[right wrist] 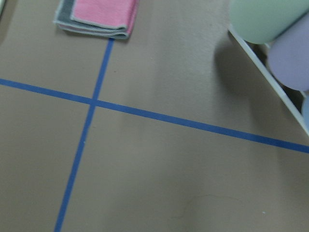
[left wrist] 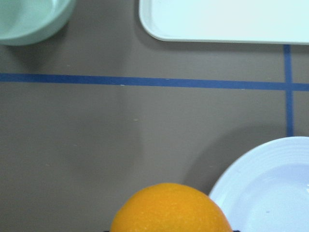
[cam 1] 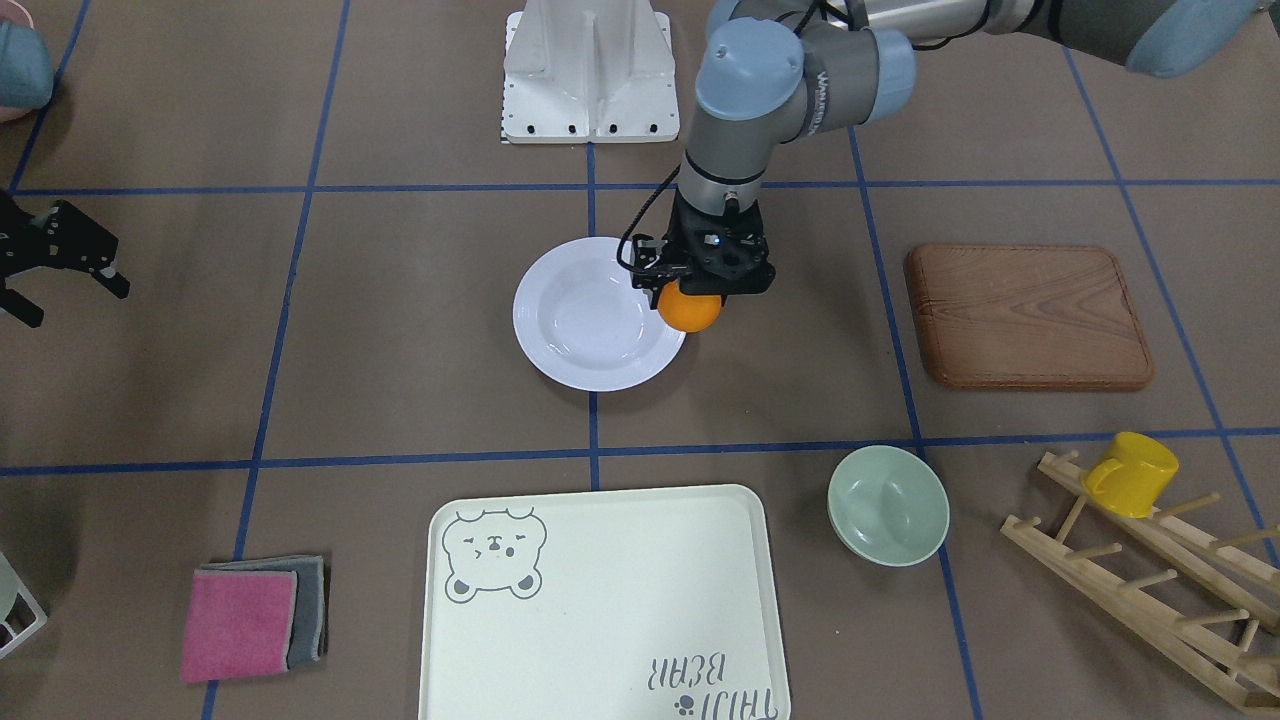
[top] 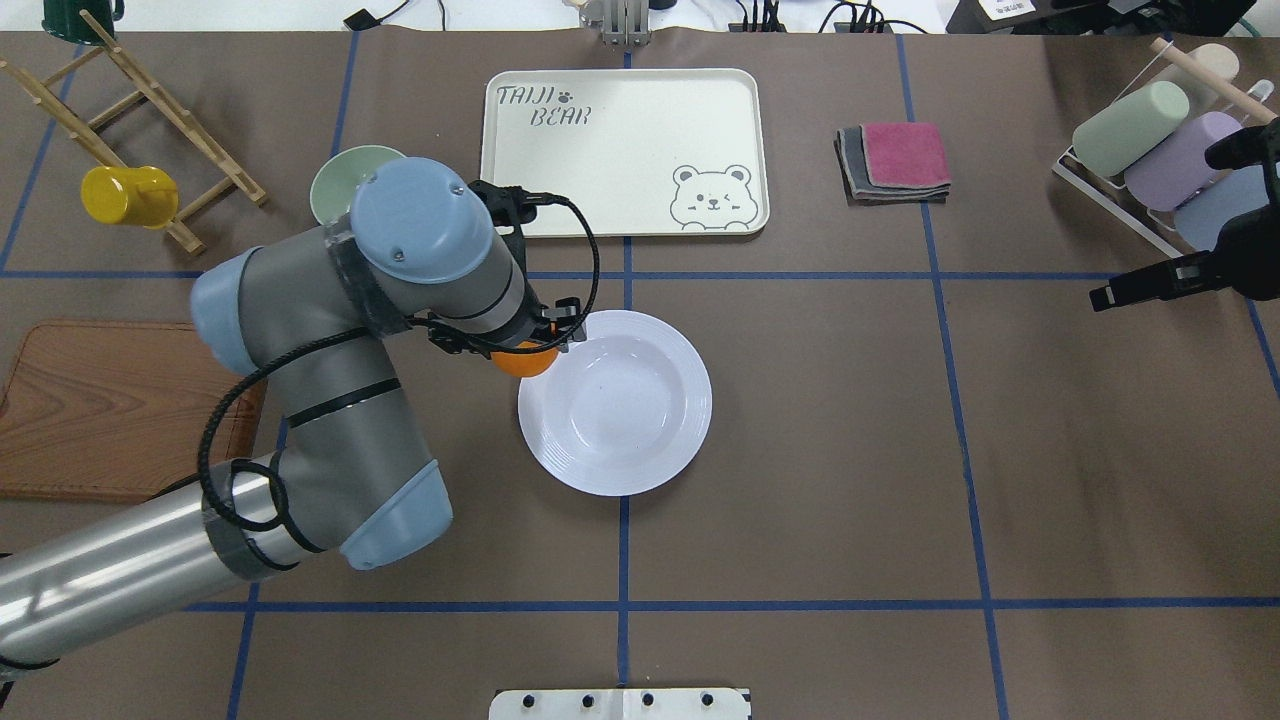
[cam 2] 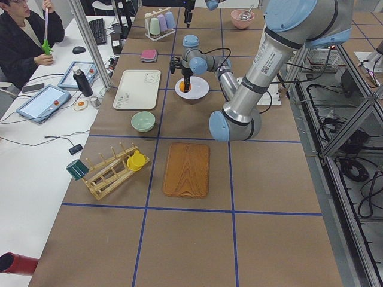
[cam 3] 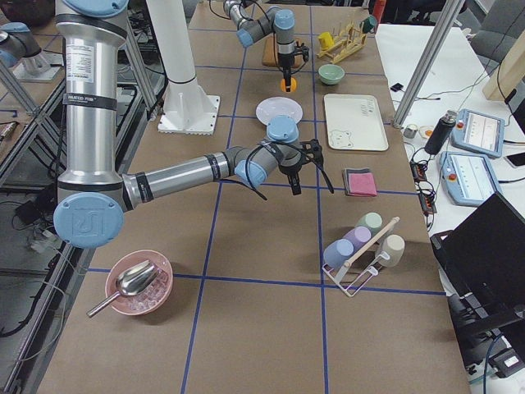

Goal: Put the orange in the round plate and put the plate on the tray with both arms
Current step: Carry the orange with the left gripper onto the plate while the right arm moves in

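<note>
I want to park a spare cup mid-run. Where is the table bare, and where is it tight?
Bare: the wide stretch between the round plate and the right hand; also the strip between plate and base block. Tight: around the left hand holding the orange at the plate's rim, with green bowl and tray close by.

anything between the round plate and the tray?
Only bare table and a blue tape line between the round plate and the tray, per overhead and left wrist views. The left tool, holding the orange, hangs off to one side.
</note>
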You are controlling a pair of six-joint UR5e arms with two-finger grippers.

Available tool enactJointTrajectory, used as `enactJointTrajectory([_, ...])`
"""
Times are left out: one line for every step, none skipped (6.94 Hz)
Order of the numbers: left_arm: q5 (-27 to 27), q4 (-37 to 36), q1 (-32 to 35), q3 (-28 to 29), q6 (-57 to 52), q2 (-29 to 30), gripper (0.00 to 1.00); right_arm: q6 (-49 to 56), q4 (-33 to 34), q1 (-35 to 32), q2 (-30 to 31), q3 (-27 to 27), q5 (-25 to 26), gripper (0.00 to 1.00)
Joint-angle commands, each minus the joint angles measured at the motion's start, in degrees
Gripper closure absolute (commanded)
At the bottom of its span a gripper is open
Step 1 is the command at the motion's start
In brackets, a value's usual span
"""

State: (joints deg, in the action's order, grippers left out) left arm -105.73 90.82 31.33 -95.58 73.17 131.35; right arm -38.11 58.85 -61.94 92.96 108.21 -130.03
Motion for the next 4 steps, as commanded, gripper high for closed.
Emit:
enactJointTrajectory([4.5, 0.1, -4.1, 5.3, 1.5, 4.2, 1.0, -3.7, -0.9, 2.3, -1.8, -0.1, 0.3, 0.0])
enactJointTrajectory([4.5, 1.5, -5.2, 8.4, 4.3, 6.4, 1.0, -3.7, -0.9, 2.4, -2.1, 0.0, 0.3, 0.0])
enactJointTrajectory([4.6, 3.3, -6.2, 11.0, 4.4, 7.5, 0.94, -3.7, -0.9, 2.5, -2.3, 0.0, 0.3, 0.0])
enactJointTrajectory([4.6, 5.4, -6.5, 12.8, 4.4, 7.5, 0.71, -3.8, -0.9, 2.9, -2.3, 0.0, 0.3, 0.0])
